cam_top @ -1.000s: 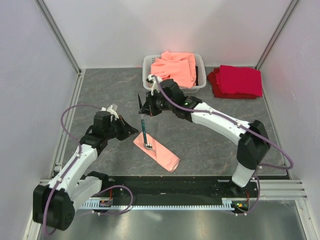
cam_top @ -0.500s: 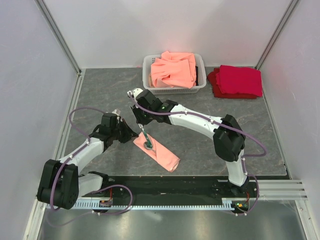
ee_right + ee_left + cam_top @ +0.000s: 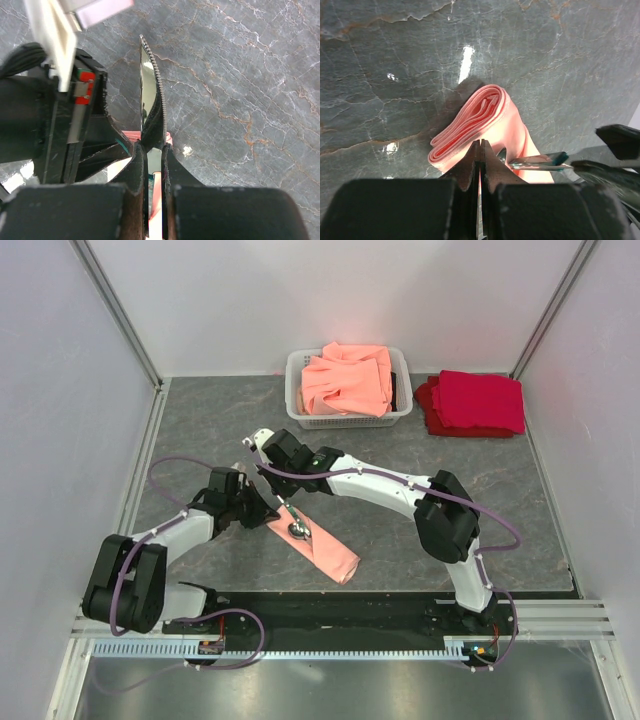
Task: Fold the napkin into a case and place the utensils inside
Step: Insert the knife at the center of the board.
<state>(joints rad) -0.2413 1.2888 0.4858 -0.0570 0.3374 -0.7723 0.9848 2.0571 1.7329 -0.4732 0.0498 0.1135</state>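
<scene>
The pale-pink napkin point(image 3: 322, 548) lies folded into a long strip on the table, with its layered end showing in the left wrist view point(image 3: 472, 117). A silvery spoon point(image 3: 298, 531) rests on it. My left gripper point(image 3: 262, 512) is at the napkin's upper-left end, its jaws pressed together point(image 3: 480, 149) on the cloth's edge. My right gripper point(image 3: 281, 496) is shut point(image 3: 154, 150) on a teal-handled knife point(image 3: 150, 95) with a serrated blade, just above that same end. A teal-handled piece point(image 3: 540, 160) shows beside the left fingers.
A white basket point(image 3: 296, 375) of orange-salmon cloths point(image 3: 348, 378) stands at the back. Deep red folded cloths point(image 3: 475, 402) lie to its right. Frame posts and walls border the grey stone table.
My right gripper has moved down with the knife, from near the basket to the napkin's upper end. My left arm has drawn in closer to the napkin.
</scene>
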